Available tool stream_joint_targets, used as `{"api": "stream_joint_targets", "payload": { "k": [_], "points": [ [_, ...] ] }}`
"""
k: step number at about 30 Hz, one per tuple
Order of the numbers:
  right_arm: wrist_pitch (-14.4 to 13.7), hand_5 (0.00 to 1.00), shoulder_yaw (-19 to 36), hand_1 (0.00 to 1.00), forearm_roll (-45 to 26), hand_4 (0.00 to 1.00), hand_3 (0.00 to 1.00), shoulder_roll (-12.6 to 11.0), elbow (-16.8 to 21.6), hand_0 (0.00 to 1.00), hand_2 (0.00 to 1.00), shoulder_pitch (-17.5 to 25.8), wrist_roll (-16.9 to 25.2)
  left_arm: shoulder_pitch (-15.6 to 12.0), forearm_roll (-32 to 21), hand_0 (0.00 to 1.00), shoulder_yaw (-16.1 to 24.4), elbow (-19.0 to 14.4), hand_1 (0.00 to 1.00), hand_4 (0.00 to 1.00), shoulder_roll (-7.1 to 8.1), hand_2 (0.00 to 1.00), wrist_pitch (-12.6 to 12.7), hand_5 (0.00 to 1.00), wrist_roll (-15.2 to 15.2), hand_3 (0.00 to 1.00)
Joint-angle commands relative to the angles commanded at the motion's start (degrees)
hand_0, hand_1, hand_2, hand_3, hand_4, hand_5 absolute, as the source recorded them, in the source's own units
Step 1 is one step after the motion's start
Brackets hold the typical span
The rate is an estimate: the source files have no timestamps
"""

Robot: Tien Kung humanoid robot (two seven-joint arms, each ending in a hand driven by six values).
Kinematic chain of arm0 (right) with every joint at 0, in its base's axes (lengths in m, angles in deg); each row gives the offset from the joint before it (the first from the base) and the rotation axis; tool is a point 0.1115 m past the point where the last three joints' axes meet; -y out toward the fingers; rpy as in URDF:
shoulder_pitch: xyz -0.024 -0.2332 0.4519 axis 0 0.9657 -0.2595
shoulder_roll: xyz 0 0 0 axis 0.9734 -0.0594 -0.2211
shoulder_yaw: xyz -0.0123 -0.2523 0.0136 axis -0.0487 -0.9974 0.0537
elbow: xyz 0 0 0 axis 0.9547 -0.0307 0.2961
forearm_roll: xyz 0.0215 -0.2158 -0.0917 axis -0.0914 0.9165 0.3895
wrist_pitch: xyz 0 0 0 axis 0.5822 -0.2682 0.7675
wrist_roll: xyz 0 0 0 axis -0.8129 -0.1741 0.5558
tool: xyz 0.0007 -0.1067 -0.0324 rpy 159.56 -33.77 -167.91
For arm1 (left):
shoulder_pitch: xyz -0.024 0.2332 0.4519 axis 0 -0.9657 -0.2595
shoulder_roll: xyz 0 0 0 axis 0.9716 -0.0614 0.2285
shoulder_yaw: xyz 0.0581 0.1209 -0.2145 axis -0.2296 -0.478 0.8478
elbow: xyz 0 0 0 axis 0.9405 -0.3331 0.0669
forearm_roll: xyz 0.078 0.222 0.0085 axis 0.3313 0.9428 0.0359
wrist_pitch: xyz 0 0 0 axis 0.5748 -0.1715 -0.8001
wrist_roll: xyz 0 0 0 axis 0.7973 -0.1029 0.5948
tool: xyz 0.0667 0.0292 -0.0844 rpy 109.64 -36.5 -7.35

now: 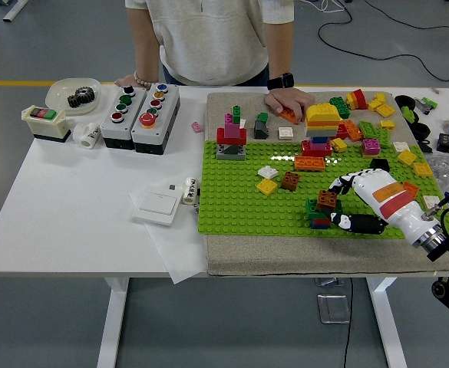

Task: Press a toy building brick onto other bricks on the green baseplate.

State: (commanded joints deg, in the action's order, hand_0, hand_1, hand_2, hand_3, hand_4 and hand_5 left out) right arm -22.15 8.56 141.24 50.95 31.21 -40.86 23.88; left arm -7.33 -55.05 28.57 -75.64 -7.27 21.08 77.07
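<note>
On green baseplate (239,195), right hand (370,201) gripping one brown brick (327,200)

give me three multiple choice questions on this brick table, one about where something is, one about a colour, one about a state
1. Where does the small stack topped by a brown brick stand on the green studded baseplate?
A. far left corner
B. near edge, right of the middle
C. off the plate, on the cloth

2. What colour is the domed top of the tall brick tower at the plate's far side?
A. yellow
B. blue
C. white

3. What is the robot's white and black right hand doing?
A. lying flat on the bare white table
B. raised high above the plate
C. closed around the brown-topped stack

Answers: 1 B, it stands near the plate's front edge; 2 A, the dome is yellow; 3 C, its fingers and thumb wrap around that stack.
</note>
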Motion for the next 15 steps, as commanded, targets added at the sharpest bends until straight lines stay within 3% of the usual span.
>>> {"api": "stream_joint_targets", "payload": {
  "k": [15],
  "points": [
    [1.6, 0.553, -0.1, 0.506, 1.0, 0.72, 0.519, 0.0, -0.5, 0.511, 0.542, -0.3, -0.6, 0.1, 0.0, 0.49, 0.0, 0.0, 0.601, 0.826, -0.04, 0.756, 0.0, 0.836, 0.1, 0.786]
  ]
}}
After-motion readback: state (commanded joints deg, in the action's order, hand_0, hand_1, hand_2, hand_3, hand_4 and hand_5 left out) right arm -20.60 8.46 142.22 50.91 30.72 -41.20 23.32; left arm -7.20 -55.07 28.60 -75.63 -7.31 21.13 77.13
